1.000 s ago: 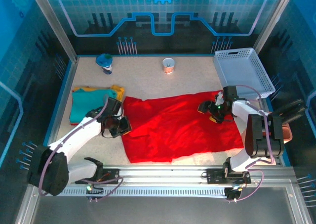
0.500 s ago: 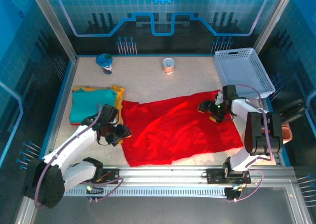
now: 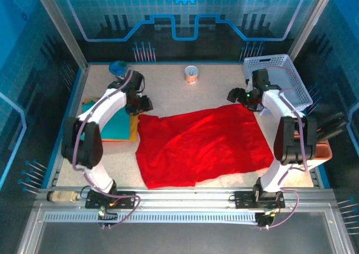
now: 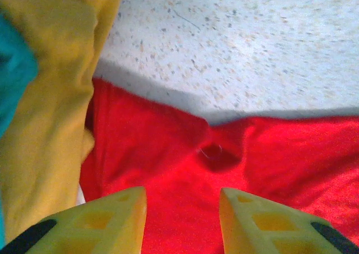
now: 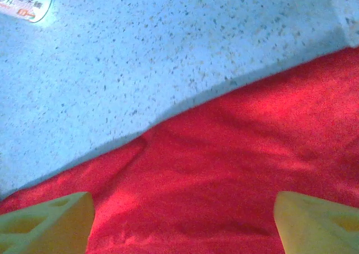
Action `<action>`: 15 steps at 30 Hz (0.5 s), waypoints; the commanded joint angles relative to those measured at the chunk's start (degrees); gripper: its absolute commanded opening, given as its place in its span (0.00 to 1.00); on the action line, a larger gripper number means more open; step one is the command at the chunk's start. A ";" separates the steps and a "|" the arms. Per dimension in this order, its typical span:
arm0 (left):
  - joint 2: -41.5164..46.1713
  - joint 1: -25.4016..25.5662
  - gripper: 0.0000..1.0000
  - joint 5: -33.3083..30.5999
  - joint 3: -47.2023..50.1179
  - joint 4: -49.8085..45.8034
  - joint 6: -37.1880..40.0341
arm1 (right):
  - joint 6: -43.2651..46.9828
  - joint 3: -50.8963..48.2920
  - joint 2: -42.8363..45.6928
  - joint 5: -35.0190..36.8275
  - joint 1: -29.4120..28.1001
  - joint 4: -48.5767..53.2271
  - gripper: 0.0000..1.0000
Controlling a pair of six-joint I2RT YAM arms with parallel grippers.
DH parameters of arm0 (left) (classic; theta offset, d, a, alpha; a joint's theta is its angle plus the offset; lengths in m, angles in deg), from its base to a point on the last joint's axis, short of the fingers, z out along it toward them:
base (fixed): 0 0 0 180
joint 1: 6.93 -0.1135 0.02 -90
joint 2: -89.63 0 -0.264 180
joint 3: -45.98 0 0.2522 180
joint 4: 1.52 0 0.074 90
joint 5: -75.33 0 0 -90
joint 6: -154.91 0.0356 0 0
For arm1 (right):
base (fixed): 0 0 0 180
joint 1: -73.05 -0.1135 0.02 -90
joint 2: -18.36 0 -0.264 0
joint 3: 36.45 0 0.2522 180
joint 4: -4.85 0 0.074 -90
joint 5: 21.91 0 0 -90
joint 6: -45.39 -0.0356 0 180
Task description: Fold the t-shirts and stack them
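Red t-shirt [image 3: 199, 144] soft, wrinkled, flat on speckled table [image 3: 168, 91]; left gripper [image 4: 180, 212] slightly parted, empty; right gripper [image 5: 182, 223] spread wide.

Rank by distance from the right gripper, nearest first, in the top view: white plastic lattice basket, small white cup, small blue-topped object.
1. White plastic lattice basket: far right corner, just beside the right gripper.
2. Small white cup: back centre, off to the gripper's left.
3. Small blue-topped object: far left corner.
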 commanded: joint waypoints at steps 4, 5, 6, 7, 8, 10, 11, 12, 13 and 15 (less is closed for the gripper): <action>-7.37 -1.07 0.43 -1.50 -4.35 -1.52 3.21 | 1.08 5.12 -9.22 3.93 -1.38 3.82 0.87; -8.11 -1.07 0.43 -1.46 -4.55 -1.56 3.00 | 0.96 5.34 -10.13 4.14 -1.31 3.63 0.88; -8.60 -1.07 0.43 -1.60 -4.69 -1.45 2.75 | 0.82 5.52 -10.77 4.24 -1.16 3.63 0.88; -9.02 -1.09 0.43 -2.11 -4.73 -1.45 2.54 | 0.53 5.86 -11.55 4.48 -0.94 3.80 0.88; -9.27 -1.16 0.43 -2.64 -4.65 -1.36 2.38 | 0.30 6.29 -12.37 4.60 -0.66 3.89 0.87; -9.60 -1.35 0.43 -3.29 -4.69 -1.10 1.94 | -0.05 7.32 -13.92 4.84 -0.08 4.21 0.87; -9.76 -1.50 0.43 -3.10 -4.91 -1.10 1.87 | -0.26 8.09 -14.77 5.06 0.27 4.68 0.87; -9.94 -1.66 0.43 -3.01 -5.29 -1.16 1.78 | -0.37 8.90 -15.59 5.31 0.53 5.19 0.87; -10.12 -1.82 0.44 -2.98 -5.78 -1.34 1.84 | -0.64 9.85 -16.50 5.99 0.92 5.92 0.86; -10.30 -2.03 0.43 -3.01 -6.67 -1.47 2.07 | -1.30 11.05 -17.56 7.53 1.61 7.00 0.85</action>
